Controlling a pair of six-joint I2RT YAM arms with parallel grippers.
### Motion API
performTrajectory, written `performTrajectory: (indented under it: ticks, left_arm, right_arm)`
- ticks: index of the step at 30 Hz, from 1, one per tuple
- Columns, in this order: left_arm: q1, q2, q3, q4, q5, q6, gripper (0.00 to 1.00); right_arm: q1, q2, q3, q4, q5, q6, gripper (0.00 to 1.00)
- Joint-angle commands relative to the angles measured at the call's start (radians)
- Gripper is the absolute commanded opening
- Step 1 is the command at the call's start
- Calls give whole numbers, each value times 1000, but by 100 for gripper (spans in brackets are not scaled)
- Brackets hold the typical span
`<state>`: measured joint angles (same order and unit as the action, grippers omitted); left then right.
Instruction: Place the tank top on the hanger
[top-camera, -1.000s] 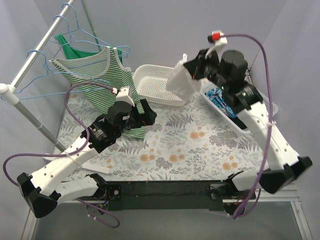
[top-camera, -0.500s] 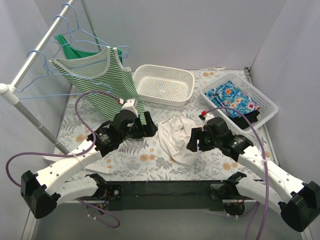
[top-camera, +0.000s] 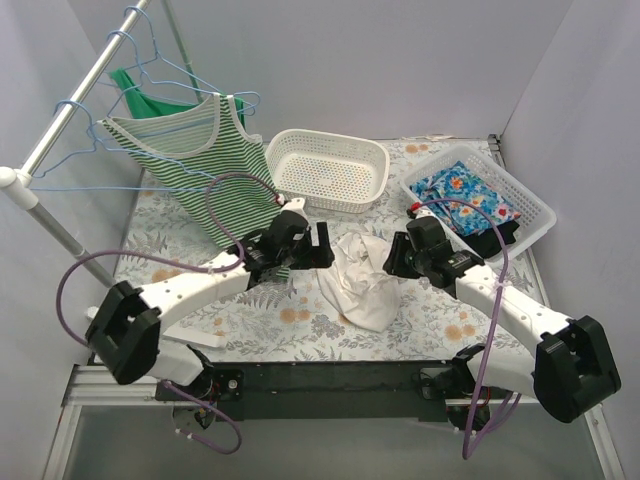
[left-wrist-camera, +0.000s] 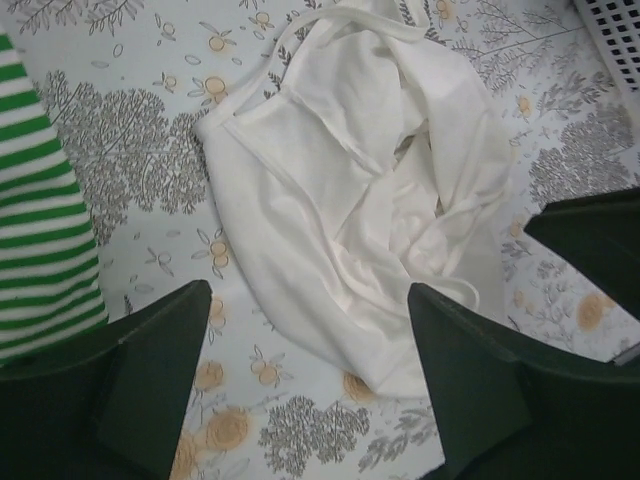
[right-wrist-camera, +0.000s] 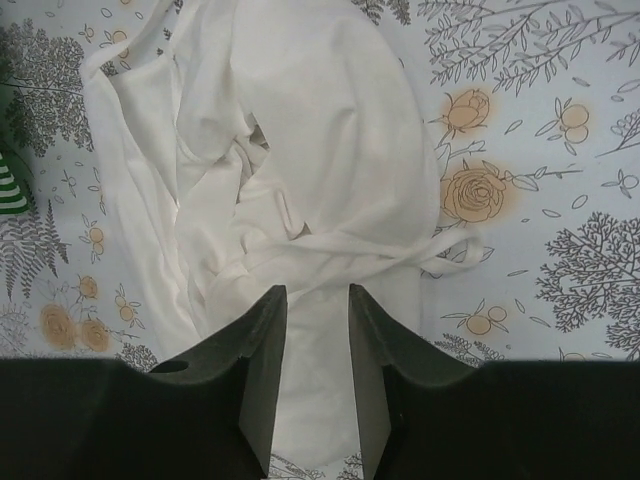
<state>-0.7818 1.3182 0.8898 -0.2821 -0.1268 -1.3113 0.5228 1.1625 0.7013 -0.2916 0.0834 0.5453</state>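
The white tank top lies crumpled on the flowered tablecloth between both grippers; it also shows in the left wrist view and the right wrist view. My left gripper is wide open and empty just left of it, its gripper hovering over the cloth's left edge. My right gripper is just right of it, its gripper a little open above the cloth, holding nothing. Light-blue wire hangers hang on the rail at the far left, well away from both grippers.
A green-and-white striped tank top and a solid green top hang on the rail. An empty white basket stands at the back. A second basket with flowered cloth stands at the right.
My right gripper brought the white tank top down from high over the baskets to the table and let it go. My left gripper moved right, close to the cloth.
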Motion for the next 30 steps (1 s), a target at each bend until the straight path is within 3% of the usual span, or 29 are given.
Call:
performTrajectory:
  ticks: [1, 8, 17, 30]
  left_arm:
    - [9, 180, 121, 138, -10, 90, 76]
    - [13, 430, 291, 198, -79, 249, 66]
    - [26, 618, 469, 147, -142, 412, 52]
    - [41, 688, 456, 119, -105, 446, 39]
  right_arm:
    - [-9, -24, -57, 71, 25, 96, 38]
    - [-55, -104, -206, 173, 0, 202, 38]
    - [-96, -152, -272, 249, -22, 234, 38]
    - [-101, -162, -281, 276, -24, 234, 39]
